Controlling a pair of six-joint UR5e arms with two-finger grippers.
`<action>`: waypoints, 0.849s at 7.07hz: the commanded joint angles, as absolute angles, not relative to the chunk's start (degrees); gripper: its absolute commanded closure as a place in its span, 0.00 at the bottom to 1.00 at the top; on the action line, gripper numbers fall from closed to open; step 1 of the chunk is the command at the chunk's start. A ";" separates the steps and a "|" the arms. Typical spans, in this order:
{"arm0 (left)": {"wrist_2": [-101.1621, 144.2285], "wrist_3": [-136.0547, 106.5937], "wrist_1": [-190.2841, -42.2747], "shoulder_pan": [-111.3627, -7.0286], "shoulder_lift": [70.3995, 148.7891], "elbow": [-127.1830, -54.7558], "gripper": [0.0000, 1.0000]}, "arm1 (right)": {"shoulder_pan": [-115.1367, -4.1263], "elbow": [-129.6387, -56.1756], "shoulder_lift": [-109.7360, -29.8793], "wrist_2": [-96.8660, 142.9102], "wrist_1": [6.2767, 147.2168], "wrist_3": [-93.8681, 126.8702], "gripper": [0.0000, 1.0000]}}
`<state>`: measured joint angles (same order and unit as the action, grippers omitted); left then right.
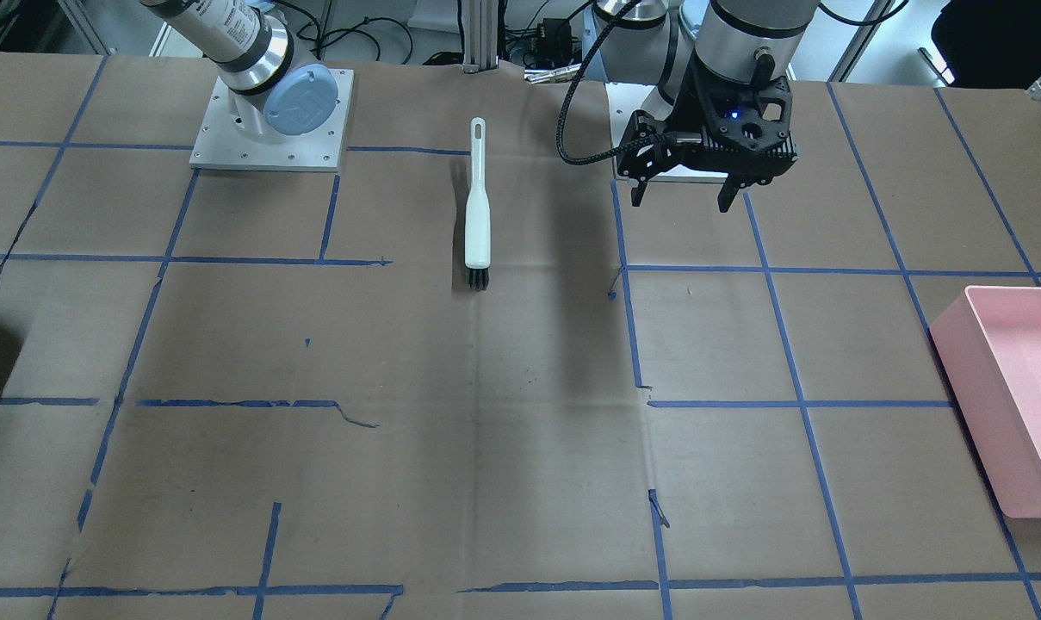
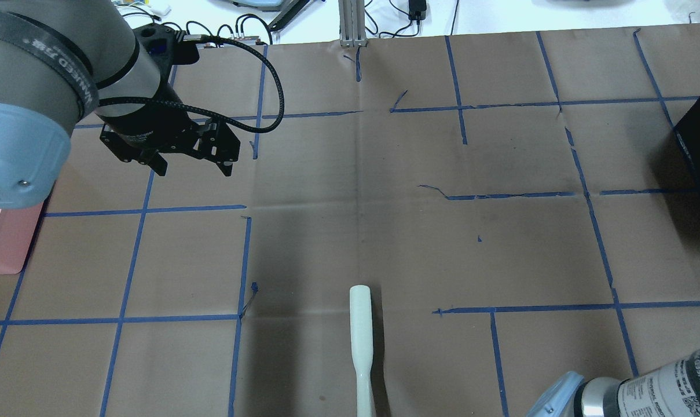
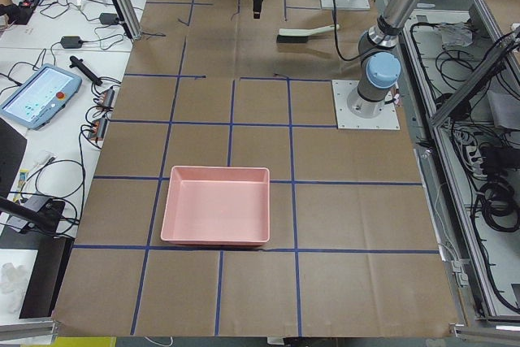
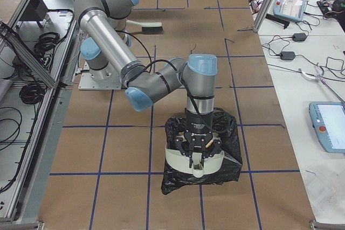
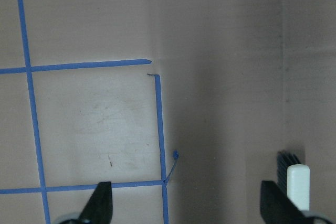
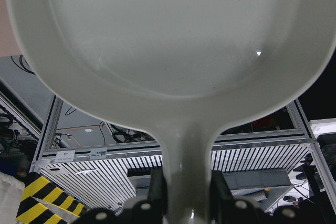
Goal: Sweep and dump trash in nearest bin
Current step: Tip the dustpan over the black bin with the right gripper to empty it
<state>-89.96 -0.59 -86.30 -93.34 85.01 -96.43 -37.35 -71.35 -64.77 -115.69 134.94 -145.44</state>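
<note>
Lying mid-table, brush (image 1: 479,215); pink bin (image 1: 981,387) well apart.

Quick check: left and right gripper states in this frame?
Left gripper: open, holding nothing.
Right gripper: closed on the handle of the white dustpan.

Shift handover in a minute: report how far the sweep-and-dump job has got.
Swept, it seems: no trash shows on the table, and the brush lies flat, with the left pincer open and empty. In hand: the right pincer grips the dustpan over the black bag bin; the pan looks empty. Left: probably just setting the dustpan down. The bag's inside is hidden.
</note>
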 commanded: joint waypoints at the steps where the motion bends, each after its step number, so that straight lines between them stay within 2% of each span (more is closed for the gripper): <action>1: -90.09 -1.05 -85.17 -93.34 85.43 -96.59 0.01 | -37.35 -71.98 -66.00 -115.40 135.26 -146.08 1.00; 3: -91.31 -0.71 -85.17 -93.34 84.90 -96.59 0.01 | -37.62 -73.99 -68.98 -113.05 134.65 -145.55 1.00; 6: -91.14 0.86 -85.95 -93.25 84.64 -96.59 0.01 | -42.09 -81.11 -75.30 -109.08 134.21 -139.42 1.00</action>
